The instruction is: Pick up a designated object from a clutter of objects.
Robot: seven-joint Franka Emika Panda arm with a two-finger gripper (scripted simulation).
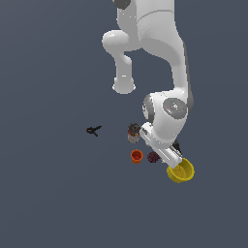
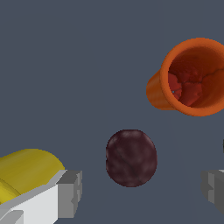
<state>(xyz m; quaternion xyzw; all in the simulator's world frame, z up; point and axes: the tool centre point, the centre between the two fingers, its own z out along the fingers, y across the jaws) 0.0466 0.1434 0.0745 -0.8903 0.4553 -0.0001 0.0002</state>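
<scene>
target: small dark maroon bumpy berry-like ball (image 2: 131, 157), on the grey surface (image 2: 65, 65), between orange cup (image 2: 192, 78) and yellow pan (image 2: 26, 168)
end effector (image 2: 142, 192): fingers apart, straddling the ball, nothing held
handling: likely light, round, may roll
grasp: across its widest middle

arm (image 1: 155, 43): glossy white rounded links were seen | joints: grey caps, dark seams | gripper (image 2: 142, 192): white body, grey blocky fingers (image 2: 70, 192)
</scene>
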